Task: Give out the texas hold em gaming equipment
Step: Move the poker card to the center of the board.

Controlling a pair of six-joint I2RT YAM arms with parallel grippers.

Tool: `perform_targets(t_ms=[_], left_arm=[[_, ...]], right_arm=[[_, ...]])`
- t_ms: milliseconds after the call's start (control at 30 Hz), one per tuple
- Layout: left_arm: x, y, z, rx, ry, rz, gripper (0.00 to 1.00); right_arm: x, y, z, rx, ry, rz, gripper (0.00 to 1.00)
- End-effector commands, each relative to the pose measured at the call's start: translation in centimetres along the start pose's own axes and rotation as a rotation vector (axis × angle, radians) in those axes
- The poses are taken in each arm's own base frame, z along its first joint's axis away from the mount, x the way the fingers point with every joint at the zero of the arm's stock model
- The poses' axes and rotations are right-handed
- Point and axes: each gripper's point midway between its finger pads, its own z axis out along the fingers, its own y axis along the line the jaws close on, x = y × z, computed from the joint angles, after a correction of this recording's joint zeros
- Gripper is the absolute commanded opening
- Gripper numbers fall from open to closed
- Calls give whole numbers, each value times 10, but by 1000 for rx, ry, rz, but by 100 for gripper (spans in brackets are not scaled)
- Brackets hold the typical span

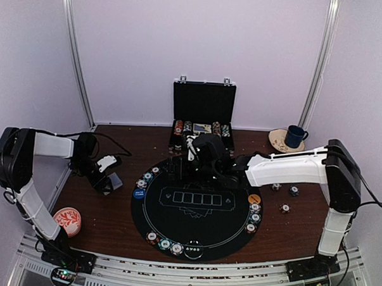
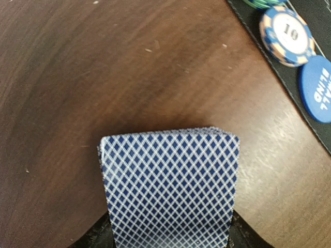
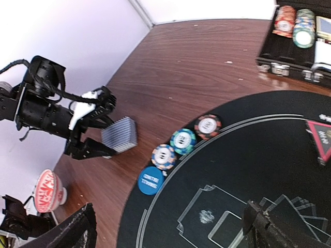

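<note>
- Between the fingers of my left gripper (image 3: 109,133), I am clenching the deck of cards (image 2: 170,186) above the bare counter (image 2: 77,77); no card is looking dealt yet.
- Just right of that gripper, striped chips (image 3: 183,140) and the blue disc (image 3: 151,180) are already sitting along the rim of the mat (image 1: 194,206).
- My right gripper (image 3: 168,212) is hanging released and empty over the mat; off to its right, loose chips (image 1: 284,208) are lying on the counter, undistributed by my reckoning.

Objects around the wooden bench (image 1: 105,209).
Open black briefcase (image 1: 203,102) at the far edge, behind a round black mat (image 1: 200,229); blue mug (image 1: 296,135) on a tan saucer (image 1: 278,144), far right; red-and-white dish (image 1: 68,220), near left.
</note>
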Motion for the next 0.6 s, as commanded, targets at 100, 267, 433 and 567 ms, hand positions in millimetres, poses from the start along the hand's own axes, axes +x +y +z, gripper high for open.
perform_targets(t_ms=[100,267,433,567], left_arm=[[13,-30,-3,101,7,49,29],[8,-35,-11,103,-33,68,30],[5,-36,-15,99,-49,77,31],[6,-37,-15,102,-51,78,30]], right_arm=[[3,40,38,-201,31,113,97],[10,46,65,-237,52,158,96],[16,52,82,-263,66,182,95],[17,54,83,-266,67,175,94]])
